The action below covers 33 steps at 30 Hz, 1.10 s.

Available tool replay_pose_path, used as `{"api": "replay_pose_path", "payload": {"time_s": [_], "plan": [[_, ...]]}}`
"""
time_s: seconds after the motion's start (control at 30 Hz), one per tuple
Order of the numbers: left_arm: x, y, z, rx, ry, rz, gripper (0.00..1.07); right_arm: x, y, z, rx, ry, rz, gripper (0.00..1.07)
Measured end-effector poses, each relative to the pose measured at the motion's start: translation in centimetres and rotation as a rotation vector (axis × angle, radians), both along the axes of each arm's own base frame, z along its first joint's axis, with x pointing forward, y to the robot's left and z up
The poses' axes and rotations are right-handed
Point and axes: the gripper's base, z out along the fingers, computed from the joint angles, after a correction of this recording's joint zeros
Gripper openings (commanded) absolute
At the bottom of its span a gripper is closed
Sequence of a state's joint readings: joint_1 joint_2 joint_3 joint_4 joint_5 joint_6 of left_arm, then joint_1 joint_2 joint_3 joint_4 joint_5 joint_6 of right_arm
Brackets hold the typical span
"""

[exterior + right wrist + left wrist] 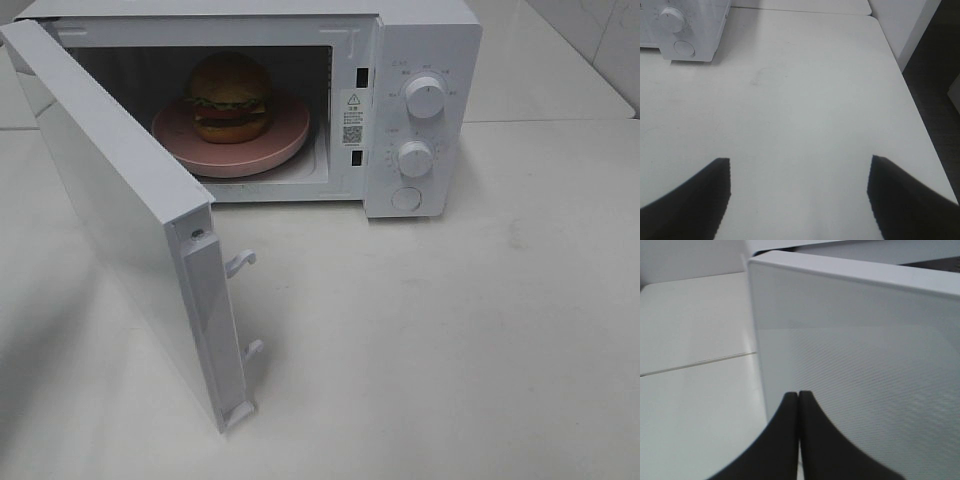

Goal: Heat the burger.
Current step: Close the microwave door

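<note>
open door [110, 190], burger [230, 97] inside microwave [420, 50]

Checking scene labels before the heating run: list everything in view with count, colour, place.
Boxy white microwave oven: one, white, back of the table.
Flat microwave door: one, white, swung open on the left.
Burger with golden-brown bun: one, brown, green and red, on the plate inside the oven.
Round pink plate: one, pink, on the oven floor.
Round knobs: two, white, control panel, one above the other.
Round button: one, white, below the knobs.
Warning sticker: one, white with black print, frame beside the panel.
Table: one, white, under everything.
Left gripper: one, black, shut, near the door's outer face.
Right gripper: one, black, open, over bare table.
</note>
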<state>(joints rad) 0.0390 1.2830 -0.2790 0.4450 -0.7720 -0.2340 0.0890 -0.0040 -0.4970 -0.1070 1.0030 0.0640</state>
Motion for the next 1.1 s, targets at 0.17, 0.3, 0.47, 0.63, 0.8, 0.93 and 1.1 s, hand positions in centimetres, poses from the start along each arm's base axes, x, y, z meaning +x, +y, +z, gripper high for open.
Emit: {"api": "replay_pose_path", "payload": {"time_s": [0.17, 0.3, 0.47, 0.63, 0.8, 0.93, 1.1], "plan": [[1.0, -2.6, -0.7, 0.004, 0.028, -0.131, 0.0, 0.0, 0.0, 0.0, 0.0, 0.0, 0.0, 0.75], [1.6, -5.0, -1.8, 0.002, 0.074, -0.221, 0.0, 0.0, 0.0, 0.0, 0.0, 0.0, 0.0, 0.75], [2.4, -6.9, -2.3, -0.022, 0.088, -0.229, 0.0, 0.0, 0.0, 0.0, 0.0, 0.0, 0.0, 0.75], [3.2, -9.1, -2.5, -0.022, 0.065, -0.255, 0.0, 0.0, 0.0, 0.0, 0.0, 0.0, 0.0, 0.75], [4.3, -11.3, -2.6, -0.033, 0.054, -0.23, 0.0, 0.0, 0.0, 0.0, 0.0, 0.0, 0.0, 0.75], [5.2, -13.2, -2.5, -0.037, 0.035, -0.21, 0.0, 0.0, 0.0, 0.0, 0.0, 0.0, 0.0, 0.75], [6.3, -15.4, -2.7, -0.026, 0.022, -0.174, 0.0, 0.0, 0.0, 0.0, 0.0, 0.0, 0.0, 0.75]]}}
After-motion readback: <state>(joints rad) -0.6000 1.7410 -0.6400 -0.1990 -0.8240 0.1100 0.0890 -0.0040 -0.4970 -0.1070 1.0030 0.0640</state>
